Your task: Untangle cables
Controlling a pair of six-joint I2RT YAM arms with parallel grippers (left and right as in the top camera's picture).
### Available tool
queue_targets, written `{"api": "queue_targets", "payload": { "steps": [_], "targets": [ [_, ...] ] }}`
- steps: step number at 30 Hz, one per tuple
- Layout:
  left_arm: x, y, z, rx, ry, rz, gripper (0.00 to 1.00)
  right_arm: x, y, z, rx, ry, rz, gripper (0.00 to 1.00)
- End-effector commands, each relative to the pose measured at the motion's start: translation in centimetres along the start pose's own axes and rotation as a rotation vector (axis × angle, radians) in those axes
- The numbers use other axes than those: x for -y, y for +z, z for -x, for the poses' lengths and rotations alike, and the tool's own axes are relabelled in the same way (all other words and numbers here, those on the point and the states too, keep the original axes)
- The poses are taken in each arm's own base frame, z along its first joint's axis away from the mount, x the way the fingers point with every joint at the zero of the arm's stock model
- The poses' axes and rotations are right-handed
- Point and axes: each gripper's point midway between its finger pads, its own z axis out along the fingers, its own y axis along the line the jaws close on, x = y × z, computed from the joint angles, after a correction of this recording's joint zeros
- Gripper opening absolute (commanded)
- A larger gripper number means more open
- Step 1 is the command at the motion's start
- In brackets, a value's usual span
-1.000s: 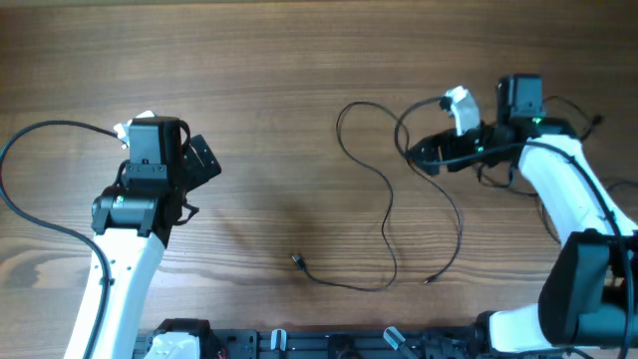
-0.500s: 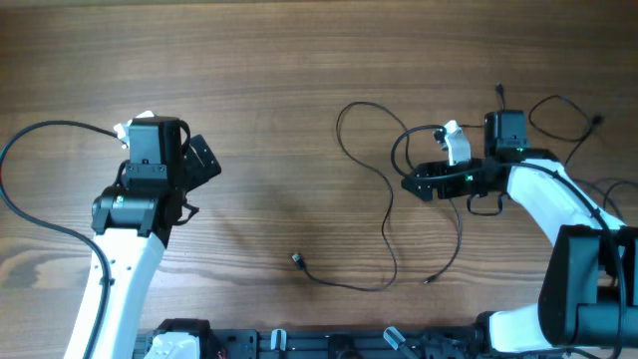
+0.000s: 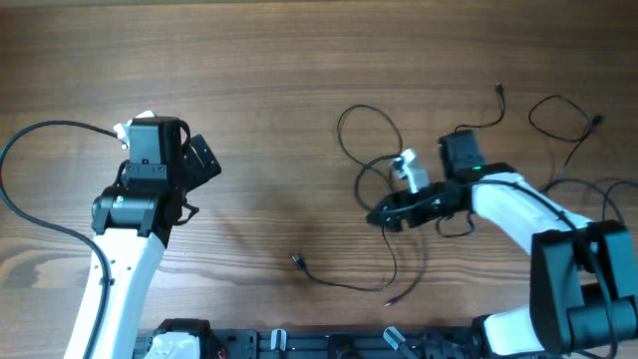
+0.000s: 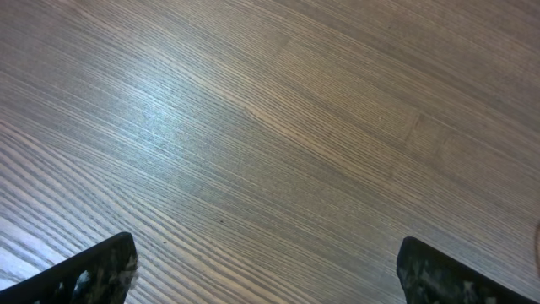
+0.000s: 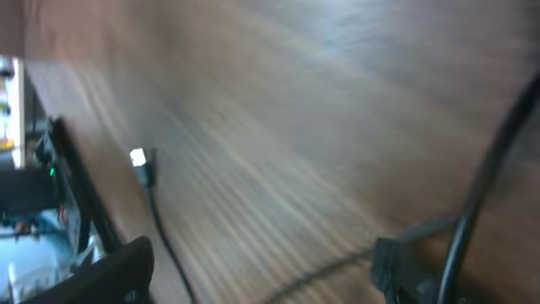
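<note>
The cables (image 3: 339, 128) are thin black wires looped over the wooden table right of centre. One strand trails down to a small plug (image 3: 297, 261). My right gripper (image 3: 384, 214) lies low among the loops, open, its jaws wide apart. The blurred right wrist view has my right gripper (image 5: 261, 266) over wood, a thin strand crossing the gap and a thicker-looking wire (image 5: 477, 190) by the right finger. A bright-tipped plug (image 5: 142, 162) lies ahead on the left. My left gripper (image 3: 204, 160), far left, is open over bare wood (image 4: 266, 262).
Another thin wire with a plug end (image 3: 498, 91) curls at the far right near the table edge. The left arm's thick black cable (image 3: 30, 140) arcs over the left side. A dark equipment rail (image 3: 299, 344) runs along the front edge.
My right gripper has swept left and toward the front, dragging the wire loops with it; the loose end near the front has shifted left. The left arm has not moved.
</note>
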Motion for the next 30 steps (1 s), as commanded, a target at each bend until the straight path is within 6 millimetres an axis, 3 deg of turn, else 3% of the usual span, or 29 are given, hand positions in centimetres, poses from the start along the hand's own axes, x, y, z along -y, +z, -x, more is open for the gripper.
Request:
{"api": "queue_targets", "payload": {
  "steps": [1, 7, 17, 19, 21, 22, 25, 27, 30],
  "targets": [
    [-0.2, 0.0, 0.1, 0.001, -0.023, 0.002, 1.00, -2.0, 1.6, -1.1, -0.065, 0.009, 0.014, 0.86],
    [-0.2, 0.0, 0.1, 0.002, -0.023, 0.002, 1.00, -2.7, 3.4, -2.6, -0.149, 0.043, -0.072, 0.86],
    [-0.2, 0.0, 0.1, 0.001, -0.023, 0.002, 1.00, -3.9, 4.3, -4.6, -0.228, 0.092, -0.091, 0.85],
    [-0.2, 0.0, 0.1, 0.002, -0.023, 0.002, 1.00, -3.3, 4.6, -4.5, -0.222, 0.117, -0.159, 0.81],
    [-0.2, 0.0, 0.1, 0.002, -0.023, 0.002, 1.00, -1.8, 4.6, -4.2, -0.193, 0.172, -0.278, 0.69],
    [-0.2, 0.0, 0.1, 0.002, -0.023, 0.002, 1.00, -0.8, 4.5, -4.1, -0.170, 0.218, -0.354, 0.55],
    [-0.2, 0.0, 0.1, 0.001, -0.023, 0.002, 1.00, 1.2, 3.7, -4.0, -0.119, 0.336, -0.494, 0.30],
    [-0.2, 0.0, 0.1, 0.001, -0.023, 0.002, 1.00, 1.8, 3.4, -4.0, -0.105, 0.350, -0.534, 0.05],
    [-0.2, 0.0, 0.1, 0.001, -0.023, 0.002, 1.00, 1.7, 3.3, -3.6, -0.096, 0.345, -0.534, 0.04]
  ]
}}
